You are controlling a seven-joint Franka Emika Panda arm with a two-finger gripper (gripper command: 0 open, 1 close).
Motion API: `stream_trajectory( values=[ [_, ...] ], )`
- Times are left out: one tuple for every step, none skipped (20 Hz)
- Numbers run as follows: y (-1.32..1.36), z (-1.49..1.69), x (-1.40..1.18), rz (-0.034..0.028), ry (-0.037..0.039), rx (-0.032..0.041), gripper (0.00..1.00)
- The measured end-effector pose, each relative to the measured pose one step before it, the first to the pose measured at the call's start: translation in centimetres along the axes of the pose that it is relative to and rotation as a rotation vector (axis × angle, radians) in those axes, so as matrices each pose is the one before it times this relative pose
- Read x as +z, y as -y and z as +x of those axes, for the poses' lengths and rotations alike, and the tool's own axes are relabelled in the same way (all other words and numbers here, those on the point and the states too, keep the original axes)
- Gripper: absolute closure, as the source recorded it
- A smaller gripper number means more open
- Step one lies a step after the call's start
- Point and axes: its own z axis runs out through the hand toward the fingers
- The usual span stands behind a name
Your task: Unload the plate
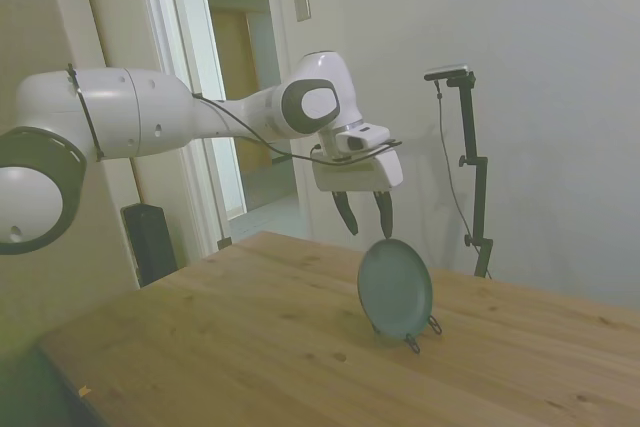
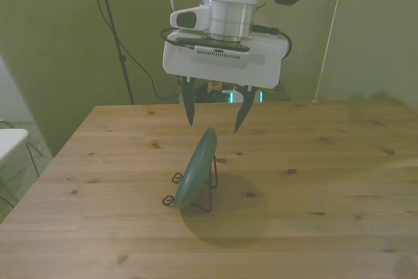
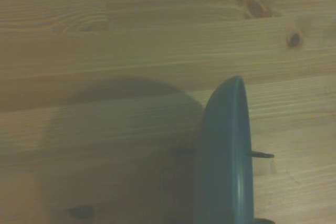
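The grey-teal plate (image 1: 395, 288) stands on edge, leaning in a thin dark wire stand (image 1: 424, 335) on the wooden table. In the front view the plate (image 2: 195, 170) tilts toward that view's right, with the wire stand (image 2: 208, 191) under and behind it. My gripper (image 2: 213, 123) hangs open just above the plate's top rim, one finger on either side of it and touching nothing. From the side, the gripper (image 1: 366, 227) sits right over the rim. The wrist view shows the plate's rim (image 3: 226, 150) edge-on, close below.
The wooden table (image 1: 250, 337) spreads wide around the stand. A doorway (image 1: 245, 97) and a dark box on the floor (image 1: 150, 242) lie behind the table. A white surface (image 2: 10, 140) sits at the front view's left edge.
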Motion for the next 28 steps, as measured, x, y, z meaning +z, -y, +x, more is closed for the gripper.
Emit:
stream_trajectory(
  values=[
    [0.198, -0.183, -0.068, -0.00652, -0.00816, -0.00363, 0.00],
    [0.220, -0.207, -0.063, -0.00499, -0.00641, -0.00473, 0.00],
    [0.228, -0.221, -0.027, -0.00332, -0.00369, -0.00387, 0.00],
    [0.213, -0.213, 0.102, -0.00426, -0.00161, -0.00334, 0.00],
    [0.162, -0.188, 0.216, -0.00474, 0.00105, -0.00376, 0.00],
    [0.116, -0.127, 0.303, -0.00535, 0.00220, -0.00313, 0.00],
    [0.077, -0.044, 0.339, -0.00472, 0.00235, -0.00163, 0.00],
    [0.033, 0.015, 0.305, -0.00524, 0.00084, -0.00091, 0.00],
    [-0.007, 0.067, 0.274, -0.00691, -0.00156, -0.00073, 0.00],
    [-0.028, 0.077, 0.223, -0.00782, -0.00354, -0.00145, 0.00],
    [-0.015, 0.059, 0.202, -0.00695, -0.00297, -0.00147, 0.00],
    [-0.008, 0.046, 0.188, -0.00451, -0.00072, -0.00042, 0.00],
    [0.005, 0.031, 0.203, -0.00356, 0.00061, -0.00011, 0.00],
    [0.023, 0.006, 0.217, -0.00309, 0.00140, -0.00036, 0.00],
    [0.040, -0.004, 0.219, -0.00292, 0.00136, -0.00066, 0.00],
    [0.050, 0.001, 0.208, -0.00299, 0.00081, -0.00085, 0.00],
    [0.046, 0.004, 0.178, -0.00280, -0.00020, -0.00105, 0.00],
    [0.043, 0.011, 0.182, -0.00299, -0.00050, -0.00106, 0.00],
    [0.038, 0.005, 0.182, -0.00262, 0.00043, -0.00073, 0.00],
    [0.021, 0.007, 0.164, -0.00228, 0.00060, -0.00038, 0.00],
    [0.000, 0.009, 0.130, -0.00200, 0.00015, -0.00027, 1.00],
    [-0.024, 0.013, 0.078, -0.00168, -0.00036, -0.00007, 1.00],
    [-0.039, 0.031, 0.042, -0.00099, -0.00066, 0.00044, 1.00],
    [-0.029, 0.038, 0.011, 0.00012, -0.00102, 0.00060, 1.00],
    [-0.013, 0.034, 0.009, 0.00084, -0.00126, 0.00048, 1.00],
    [-0.008, 0.027, 0.015, 0.00087, -0.00120, 0.00034, 1.00],
    [-0.003, 0.022, 0.013, 0.00090, -0.00113, 0.00025, 1.00],
    [0.000, 0.012, 0.016, 0.00058, -0.00068, 0.00009, 1.00]
  ],
)
